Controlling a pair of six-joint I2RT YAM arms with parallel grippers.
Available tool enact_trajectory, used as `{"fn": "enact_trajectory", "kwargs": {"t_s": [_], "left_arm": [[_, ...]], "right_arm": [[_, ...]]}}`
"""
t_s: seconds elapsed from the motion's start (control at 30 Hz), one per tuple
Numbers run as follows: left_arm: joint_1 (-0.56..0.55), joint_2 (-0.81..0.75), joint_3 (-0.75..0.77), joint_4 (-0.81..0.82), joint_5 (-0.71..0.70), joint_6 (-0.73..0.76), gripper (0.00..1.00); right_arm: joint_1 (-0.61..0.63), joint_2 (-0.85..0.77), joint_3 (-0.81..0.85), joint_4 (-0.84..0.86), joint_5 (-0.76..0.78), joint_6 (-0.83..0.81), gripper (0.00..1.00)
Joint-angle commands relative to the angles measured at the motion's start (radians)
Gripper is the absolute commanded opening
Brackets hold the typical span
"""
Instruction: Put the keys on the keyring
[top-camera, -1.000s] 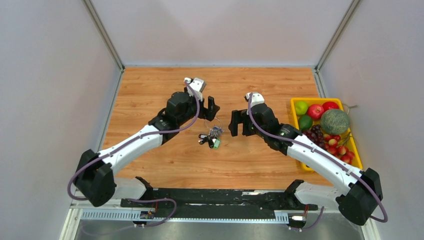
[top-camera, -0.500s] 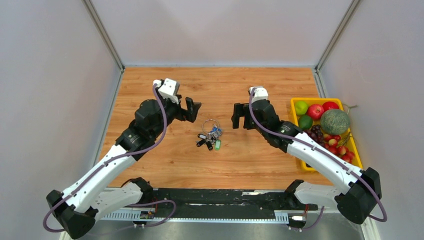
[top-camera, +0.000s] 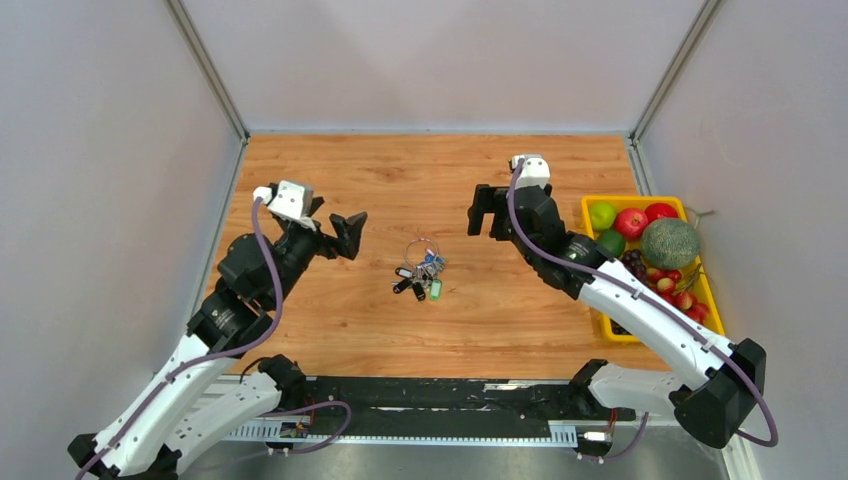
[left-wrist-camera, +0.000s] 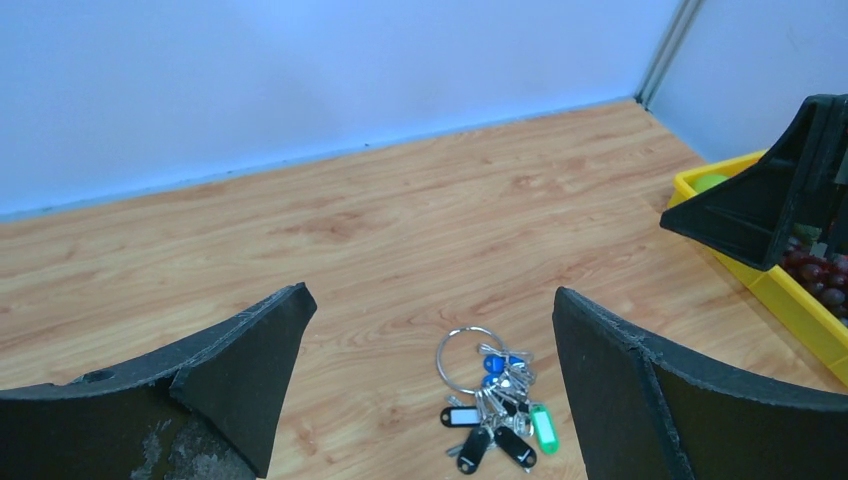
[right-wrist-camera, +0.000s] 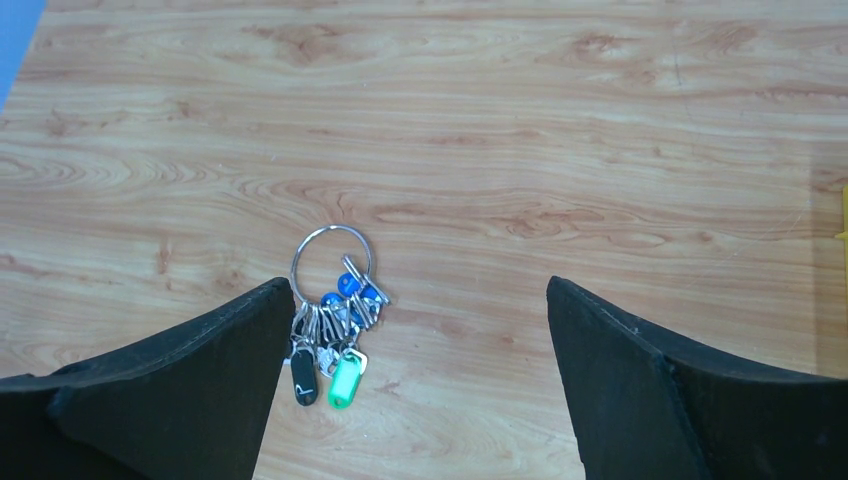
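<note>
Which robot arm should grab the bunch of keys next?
Left, probably. The left gripper is open and the keys sit midway between its fingers in its wrist view. The right gripper, also open, sees the keys off to one side.

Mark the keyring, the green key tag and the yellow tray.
keyring (right-wrist-camera: 333, 228), right wrist view, top of the wire loop.
green key tag (right-wrist-camera: 344, 380), right wrist view, middle of the tag.
yellow tray (top-camera: 622, 198), top external view, far rim.

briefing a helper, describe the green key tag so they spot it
Mid table, a keyring holds a bunch of keys. The green tag lies at the bunch's end away from the ring, beside a black tag; no other tag is green.
</note>
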Motion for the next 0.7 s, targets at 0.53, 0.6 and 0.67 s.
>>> {"fn": "enact_trajectory", "kwargs": {"t_s": [0.53,0.6,0.67], "left_arm": [[0.001,-0.090,0.025,-0.052,-0.020,0.065,1.00],[0.001,-0.088,0.026,-0.051,-0.025,0.070,1.00],[0.001,-0.087,0.025,-0.054,-0.030,0.074,1.00]], "right_arm": [[-0.002,-0.024,0.100,0.039,0.009,-0.082,1.00],[-0.001,-0.041,0.095,0.042,0.057,-0.078,1.00],[-0.001,-0.033,0.109,0.033,0.115,-0.079,1.00]]}}
